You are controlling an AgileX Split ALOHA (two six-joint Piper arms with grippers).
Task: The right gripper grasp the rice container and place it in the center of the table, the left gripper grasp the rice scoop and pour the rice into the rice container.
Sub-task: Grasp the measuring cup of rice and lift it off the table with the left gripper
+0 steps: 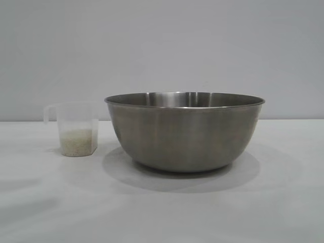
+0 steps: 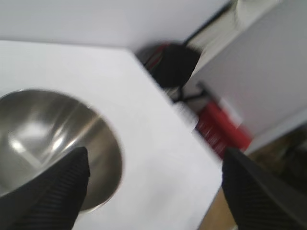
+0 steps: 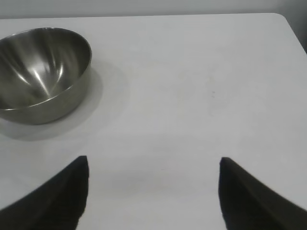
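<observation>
The rice container [image 1: 185,131] sits empty at frame centre on the desk [image 1: 283,202], the rice scoop [image 1: 77,129] left of it holding rice [image 1: 77,142]; left gripper [image 2: 153,191] and right gripper [image 3: 153,191] jaws gape empty, so pouring seems undone.

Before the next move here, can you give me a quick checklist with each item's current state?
1. Bowl upright on the table: ok.
2. Scoop upright beside the bowl, apart from it: ok.
3. Rice in the scoop: ok.
4. Bowl interior free of objects: ok in the part the wrist views show.
5. Left claw open, holding nothing: ok.
6. Right claw open, clear of the bowl: ok.
</observation>
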